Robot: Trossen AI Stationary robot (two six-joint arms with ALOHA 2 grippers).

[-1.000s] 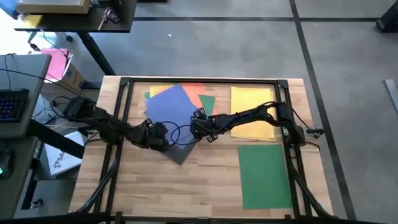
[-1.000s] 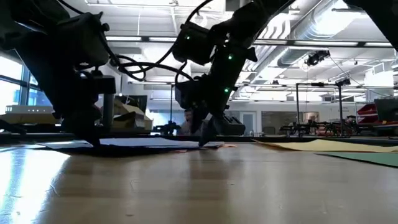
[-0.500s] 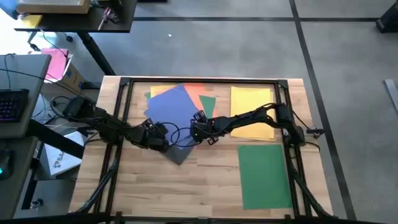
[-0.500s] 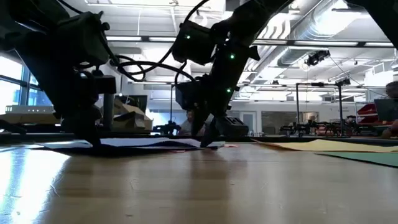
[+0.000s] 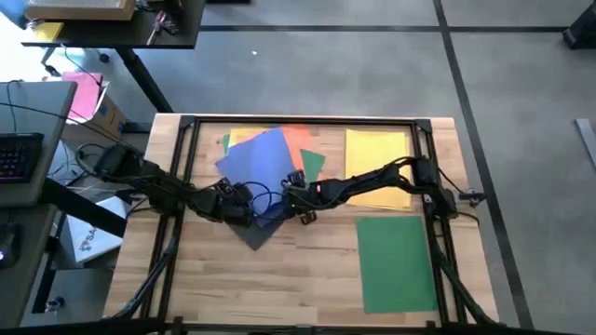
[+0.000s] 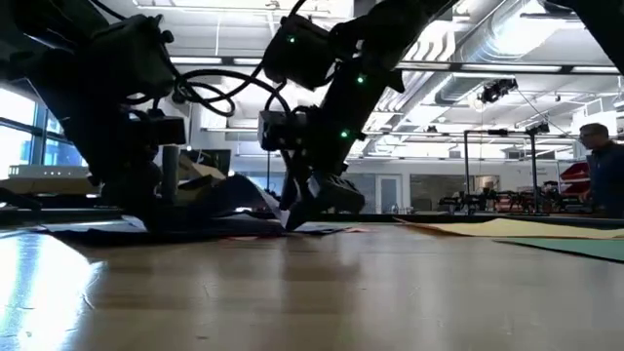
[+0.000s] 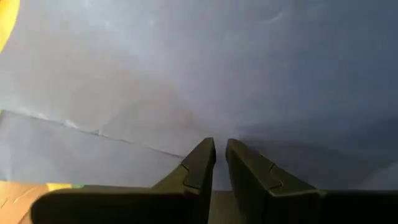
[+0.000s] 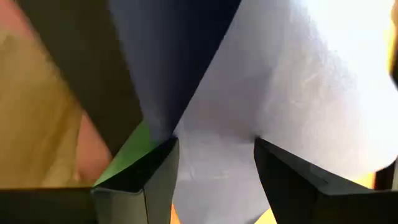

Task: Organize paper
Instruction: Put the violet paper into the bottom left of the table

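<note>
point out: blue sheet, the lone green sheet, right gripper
blue sheet (image 5: 258, 166): high view, middle of its top face.
green sheet (image 5: 398, 261): high view, centre of the sheet lying apart on the table's right.
right gripper (image 5: 300, 207): high view, between its fingertips, at the blue sheet's edge.

Off my table's (image 5: 279, 279) left edge I see a keyboard (image 5: 19, 156) on a grey desk, and beyond it a cardboard box (image 5: 104, 110) with a magenta-pink sheet (image 5: 82, 95). A person (image 6: 603, 166) stands far back in the room.
</note>
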